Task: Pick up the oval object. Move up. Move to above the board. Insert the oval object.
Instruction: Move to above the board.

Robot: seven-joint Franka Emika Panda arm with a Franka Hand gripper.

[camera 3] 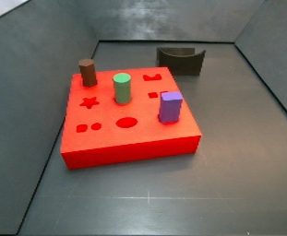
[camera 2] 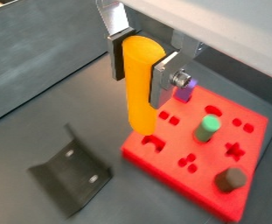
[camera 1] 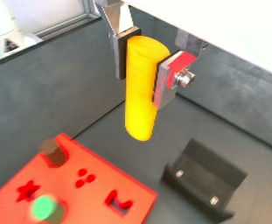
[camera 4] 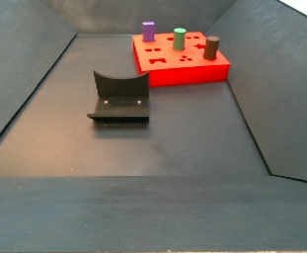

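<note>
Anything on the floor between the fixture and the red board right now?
No. In a side view, only bare dark floor separates the fixture from the board. The gripper holds the oval object aloft.

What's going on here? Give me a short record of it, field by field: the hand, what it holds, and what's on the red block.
Hand: the hand is shut on the oval object, seen in both wrist views, not in the side views
Held piece: oval object, upright, lifted off the floor
Board: board, red, on the floor
Pegs already in board: green peg, brown peg, purple peg
Fixture: fixture, beside the board
</note>
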